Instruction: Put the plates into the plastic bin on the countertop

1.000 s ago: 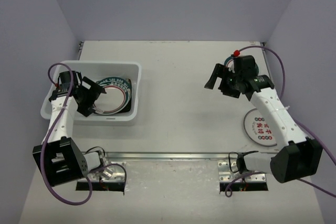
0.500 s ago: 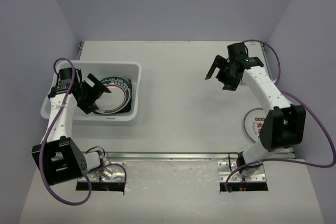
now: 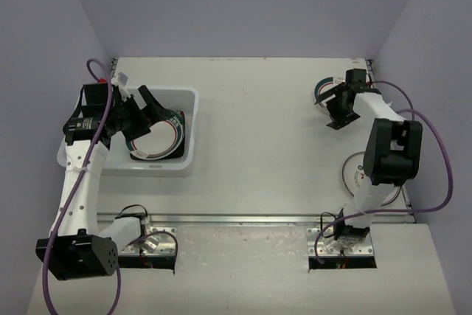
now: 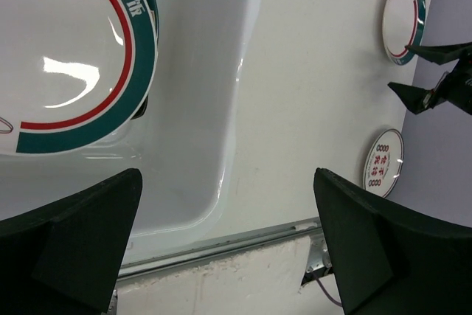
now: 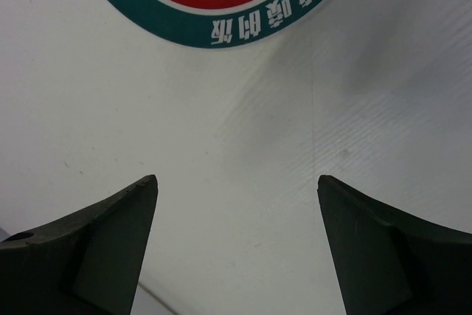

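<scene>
The white plastic bin (image 3: 188, 154) stands at the left of the countertop (image 3: 258, 145). In it a round white plate with a teal-red rim (image 3: 158, 134) lies on a black square plate (image 3: 182, 140). My left gripper (image 3: 140, 112) hangs open and empty above the bin; the left wrist view shows the same plate (image 4: 74, 49) and bin wall (image 4: 221, 108) below it. My right gripper (image 3: 333, 108) is open and empty just in front of a second teal-rimmed plate (image 3: 322, 88) at the back right. That plate (image 5: 228, 5) fills the top of the right wrist view, beyond my open gripper (image 5: 236, 182).
A round white plate with red characters (image 3: 357, 178) lies at the right, partly hidden by the right arm; it also shows in the left wrist view (image 4: 383, 161). A metal rail (image 3: 243, 219) runs along the near edge. Walls close in on three sides.
My left gripper has risen and shifted toward the back over the bin, staying open. My right gripper has swung toward the back right, up to the teal-rimmed plate.
</scene>
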### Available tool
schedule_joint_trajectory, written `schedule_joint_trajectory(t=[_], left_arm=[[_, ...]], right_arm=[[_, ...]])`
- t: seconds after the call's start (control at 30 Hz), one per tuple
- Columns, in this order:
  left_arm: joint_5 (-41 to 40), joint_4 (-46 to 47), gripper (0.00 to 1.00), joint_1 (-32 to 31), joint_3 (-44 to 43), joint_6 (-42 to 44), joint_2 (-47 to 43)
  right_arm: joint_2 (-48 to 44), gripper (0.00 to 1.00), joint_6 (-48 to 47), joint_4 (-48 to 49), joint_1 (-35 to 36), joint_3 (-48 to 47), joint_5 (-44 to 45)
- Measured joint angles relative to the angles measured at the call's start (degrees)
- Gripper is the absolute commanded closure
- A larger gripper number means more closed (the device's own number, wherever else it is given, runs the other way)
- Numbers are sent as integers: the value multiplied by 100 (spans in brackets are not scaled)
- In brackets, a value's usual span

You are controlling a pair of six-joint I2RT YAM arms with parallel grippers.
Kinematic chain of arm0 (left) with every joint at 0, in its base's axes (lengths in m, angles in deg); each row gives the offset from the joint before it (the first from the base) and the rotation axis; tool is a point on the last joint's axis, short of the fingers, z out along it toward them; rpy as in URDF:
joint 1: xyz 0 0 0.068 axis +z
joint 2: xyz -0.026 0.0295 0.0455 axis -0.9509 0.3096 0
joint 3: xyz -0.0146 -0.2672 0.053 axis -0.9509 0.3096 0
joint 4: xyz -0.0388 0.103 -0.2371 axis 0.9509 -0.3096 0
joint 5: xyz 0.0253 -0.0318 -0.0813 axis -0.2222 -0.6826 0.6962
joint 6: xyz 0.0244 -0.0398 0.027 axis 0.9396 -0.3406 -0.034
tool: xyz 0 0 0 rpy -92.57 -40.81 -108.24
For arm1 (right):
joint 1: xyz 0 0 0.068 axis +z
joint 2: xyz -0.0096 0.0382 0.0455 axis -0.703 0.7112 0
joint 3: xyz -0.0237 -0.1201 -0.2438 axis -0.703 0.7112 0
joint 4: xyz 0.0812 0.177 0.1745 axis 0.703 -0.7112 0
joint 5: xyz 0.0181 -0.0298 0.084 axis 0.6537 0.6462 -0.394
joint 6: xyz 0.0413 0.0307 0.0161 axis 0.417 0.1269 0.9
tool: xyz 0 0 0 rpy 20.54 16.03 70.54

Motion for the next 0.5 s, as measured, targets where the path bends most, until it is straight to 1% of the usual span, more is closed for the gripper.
schedule_joint_trajectory(t=[0.07,0.17,0.23,0.4,0.5], left_arm=[[41,-16,0,0,114,35,-111],[133,-22,0,-7,314,74,-198],[185,-28,0,-15,416,89,-223],[203,-37,0,-15,497,120,-258],[189,-34,0,-15,497,154,-268]], right_arm=[[32,12,321,521,-42,223,18],[25,12,866,1553,-98,894,39],[94,13,1196,1939,-153,1217,75],[268,19,1953,2863,-322,1585,181],[327,21,2340,3344,-404,1745,267]])
